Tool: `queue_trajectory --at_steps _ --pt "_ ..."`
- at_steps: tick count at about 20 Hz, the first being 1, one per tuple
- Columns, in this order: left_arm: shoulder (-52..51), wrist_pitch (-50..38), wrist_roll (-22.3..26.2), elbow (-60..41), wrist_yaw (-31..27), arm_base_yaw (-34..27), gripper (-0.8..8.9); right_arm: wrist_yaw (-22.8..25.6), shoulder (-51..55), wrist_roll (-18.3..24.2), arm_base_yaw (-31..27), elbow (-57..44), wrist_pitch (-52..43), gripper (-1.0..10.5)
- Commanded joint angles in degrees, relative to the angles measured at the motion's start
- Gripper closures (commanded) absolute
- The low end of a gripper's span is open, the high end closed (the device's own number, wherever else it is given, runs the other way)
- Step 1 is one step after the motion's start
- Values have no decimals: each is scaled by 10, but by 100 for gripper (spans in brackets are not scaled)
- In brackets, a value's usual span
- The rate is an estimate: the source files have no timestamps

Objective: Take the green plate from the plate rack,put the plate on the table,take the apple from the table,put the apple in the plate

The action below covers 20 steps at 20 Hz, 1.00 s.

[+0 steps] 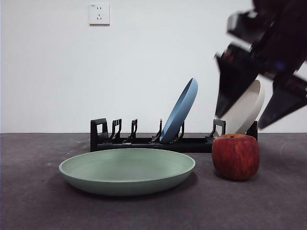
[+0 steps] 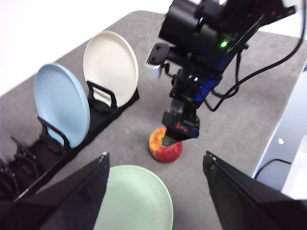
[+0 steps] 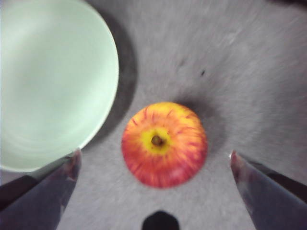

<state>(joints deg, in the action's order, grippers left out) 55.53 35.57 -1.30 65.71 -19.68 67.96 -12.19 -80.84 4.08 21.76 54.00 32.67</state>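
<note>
The right gripper (image 3: pixel 153 191) is positioned directly above the apple (image 3: pixel 164 143), jaws spread wide, empty, flanking it at 3 and 9 o'clock in the right wrist view. The apple stands stem-up on the table (image 1: pixel 268 206), no long axis to align, just beside the green plate (image 1: pixel 127 170) at the plate's 3 o'clock in the front view. The left gripper (image 2: pixel 156 191) is held further back, only partly open. No legible writing or brand is seen.
</note>
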Motion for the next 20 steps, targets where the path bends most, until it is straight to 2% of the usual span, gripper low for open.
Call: queue_trajectory --at_steps 1,3,8,11,12,16,18,20 --pt "1 14 -20 0 4 2 485 30 -38 -2 17 1 -22 191" --pt "1 23 -25 0 4 2 486 53 -67 -2 30 1 -39 191" --pt "1 25 -35 0 3 2 486 73 -118 -4 40 1 -46 198" --pt "1 25 -35 0 3 2 486 78 -125 -5 40 1 -55 360" --pt "1 25 -35 0 3 2 486 78 -125 -9 40 1 -59 368" --pt "1 25 -35 0 3 2 486 76 -125 -11 40 1 -56 710" --pt "1 25 -35 0 3 2 486 73 -125 -12 40 1 -50 835" --pt "1 25 -35 0 3 2 486 45 -124 -12 40 1 -45 967"
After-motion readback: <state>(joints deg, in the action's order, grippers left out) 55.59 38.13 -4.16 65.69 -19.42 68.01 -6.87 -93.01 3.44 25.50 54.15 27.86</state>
